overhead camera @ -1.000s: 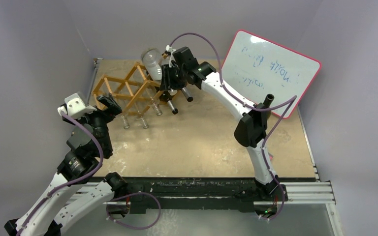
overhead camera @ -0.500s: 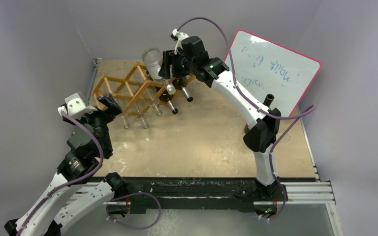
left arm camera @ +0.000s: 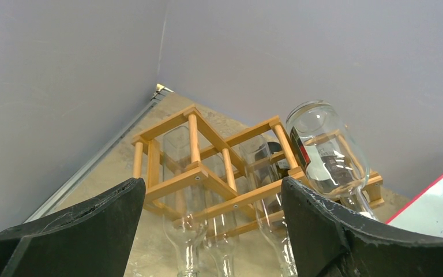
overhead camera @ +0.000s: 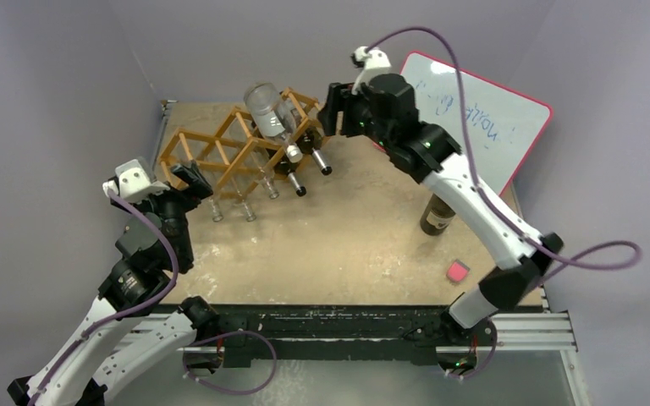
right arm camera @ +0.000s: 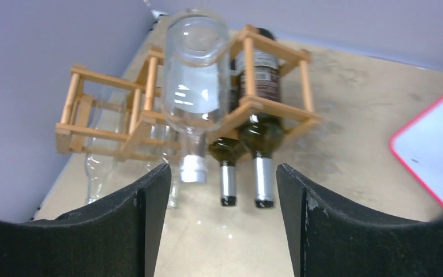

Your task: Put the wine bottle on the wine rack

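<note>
The wooden wine rack (overhead camera: 188,139) stands at the back left of the table. A clear wine bottle (overhead camera: 267,112) lies tilted in a top notch of it, neck toward the front. Two dark bottles (overhead camera: 311,145) lie in the cells beside it, and clear ones fill lower cells. My right gripper (overhead camera: 332,114) hovers just right of the rack, open and empty. In the right wrist view the clear bottle (right arm camera: 196,86) and the rack (right arm camera: 271,109) lie beyond my open right gripper (right arm camera: 222,173). My left gripper (overhead camera: 188,179) is open near the rack's front left, facing the rack (left arm camera: 199,173).
A dark bottle (overhead camera: 437,216) stands upright on the table's right side, under my right arm. A small pink object (overhead camera: 456,271) lies near the front right. A pink-edged whiteboard (overhead camera: 491,127) leans at the back right. Grey walls close in the left and back.
My right gripper has opened and let go of the clear bottle, then drawn back to the right. The bottle stays on the rack. My left arm has not moved.
</note>
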You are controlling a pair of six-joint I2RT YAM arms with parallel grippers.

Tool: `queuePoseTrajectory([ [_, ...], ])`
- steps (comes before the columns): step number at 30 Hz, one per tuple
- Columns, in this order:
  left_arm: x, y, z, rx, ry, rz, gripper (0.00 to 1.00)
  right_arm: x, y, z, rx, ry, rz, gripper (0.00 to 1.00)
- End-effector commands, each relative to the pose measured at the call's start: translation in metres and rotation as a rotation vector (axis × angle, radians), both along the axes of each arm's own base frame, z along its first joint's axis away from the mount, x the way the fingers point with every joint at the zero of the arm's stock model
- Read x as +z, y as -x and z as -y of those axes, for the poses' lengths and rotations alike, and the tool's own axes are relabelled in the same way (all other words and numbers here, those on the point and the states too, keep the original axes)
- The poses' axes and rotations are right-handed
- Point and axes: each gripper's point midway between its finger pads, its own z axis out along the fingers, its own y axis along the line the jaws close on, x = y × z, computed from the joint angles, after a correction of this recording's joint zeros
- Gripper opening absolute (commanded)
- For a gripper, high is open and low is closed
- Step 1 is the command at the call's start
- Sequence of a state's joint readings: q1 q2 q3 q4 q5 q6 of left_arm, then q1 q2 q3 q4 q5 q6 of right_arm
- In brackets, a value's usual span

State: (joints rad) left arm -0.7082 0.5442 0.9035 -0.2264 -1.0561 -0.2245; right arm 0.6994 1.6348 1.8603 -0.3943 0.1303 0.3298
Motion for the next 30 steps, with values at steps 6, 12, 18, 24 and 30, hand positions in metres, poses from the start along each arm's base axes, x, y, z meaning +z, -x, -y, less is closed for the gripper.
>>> queuePoseTrajectory([
  [6, 0.015, -0.013, 0.032, -0.149, 0.008, 0.033, 0.87, -0.003, 0.037, 0.144, -0.487, 0.159, 0.052, 0.74],
  [12, 0.012, -0.022, 0.054, -0.235, 0.011, 0.029, 0.87, -0.035, 0.074, 0.238, -0.883, 0.297, -0.034, 0.76],
  [18, 0.007, -0.028, 0.066, -0.271, 0.02, 0.016, 0.87, -0.054, 0.088, 0.275, -0.983, 0.281, -0.1, 0.79],
  [24, -0.001, -0.033, 0.075, -0.291, 0.024, -0.011, 0.87, -0.056, 0.083, 0.301, -1.052, 0.298, -0.091, 0.8],
  [30, -0.007, -0.034, 0.076, -0.291, 0.03, -0.026, 0.87, -0.072, 0.074, 0.308, -1.046, 0.282, -0.113, 0.8],
])
